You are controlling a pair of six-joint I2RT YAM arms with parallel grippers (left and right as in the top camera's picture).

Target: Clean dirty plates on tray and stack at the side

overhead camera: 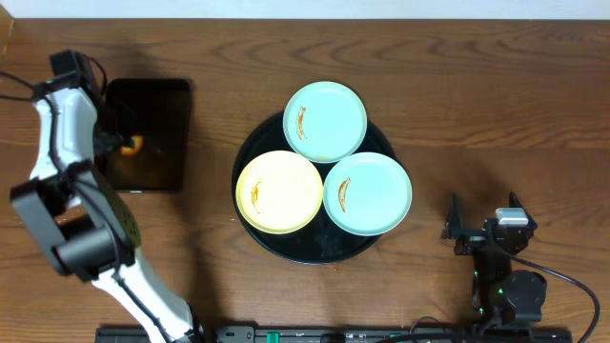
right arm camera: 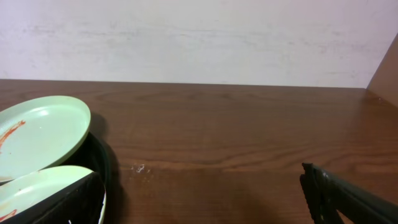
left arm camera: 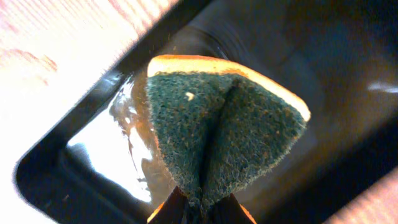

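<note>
Three plates lie on the round black tray [overhead camera: 315,252]: a mint-blue plate [overhead camera: 324,121] at the back, a pale yellow plate [overhead camera: 279,191] at the front left and a second mint-blue plate [overhead camera: 367,193] at the front right. Each has an orange-brown smear. My left gripper [overhead camera: 124,145] is over the rectangular black tray [overhead camera: 152,110], shut on a green and yellow sponge [left arm camera: 224,130], with its jaws [left arm camera: 202,210] pinching the sponge's lower edge. My right gripper [overhead camera: 481,221] is open and empty, right of the round tray. The right wrist view shows its jaws [right arm camera: 202,193] spread and two plates [right arm camera: 37,134] at the left.
The rectangular tray [left arm camera: 74,180] holds a shallow film of water under the sponge. Brown wooden table [overhead camera: 477,95] lies behind and to the right of the round tray. A pale wall [right arm camera: 199,37] stands beyond the table's far edge.
</note>
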